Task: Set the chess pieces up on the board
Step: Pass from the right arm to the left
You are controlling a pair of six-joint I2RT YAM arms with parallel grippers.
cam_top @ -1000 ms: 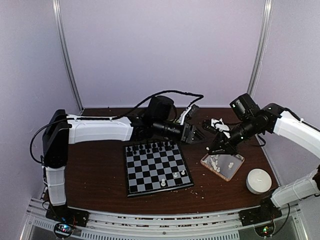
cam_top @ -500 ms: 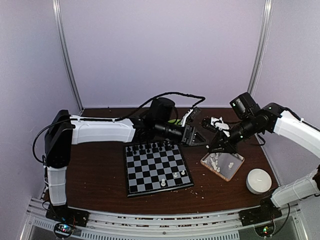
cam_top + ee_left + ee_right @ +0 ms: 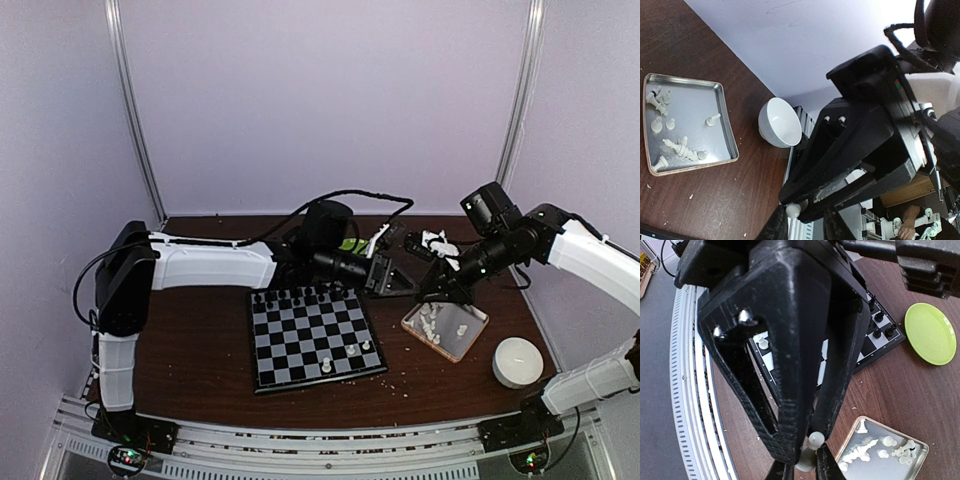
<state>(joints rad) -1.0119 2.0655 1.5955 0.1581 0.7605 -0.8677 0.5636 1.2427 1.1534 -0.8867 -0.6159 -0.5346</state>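
Above the table (image 3: 200,340), off the far right corner of the board (image 3: 315,335) and beside the tray (image 3: 470,335), the two grippers meet tip to tip. The right gripper (image 3: 807,447) is clamped on one white piece (image 3: 792,210) with a round head, pinched at its very fingertips and held clear of the table. The left gripper (image 3: 804,229) reaches in from the opposite side with its jaws apart, one finger on each side of that piece's round head. The gap looks narrow, but the wrist views are too tight to say whether either finger touches the piece.

On the board, black pieces (image 3: 305,294) fill the far row. Three white pieces (image 3: 352,350) stand near its near right corner, one of them a little apart to the left.

The tray lies right of the board, turned at an angle, with about a dozen more white pieces (image 3: 682,147) in it. Most lie tipped over, in two loose bunches.

A white bowl (image 3: 517,362) stands just near and right of the tray, apart from it. A green plate (image 3: 930,332) lies beyond the board's far edge, mostly hidden by the left arm in the top view.
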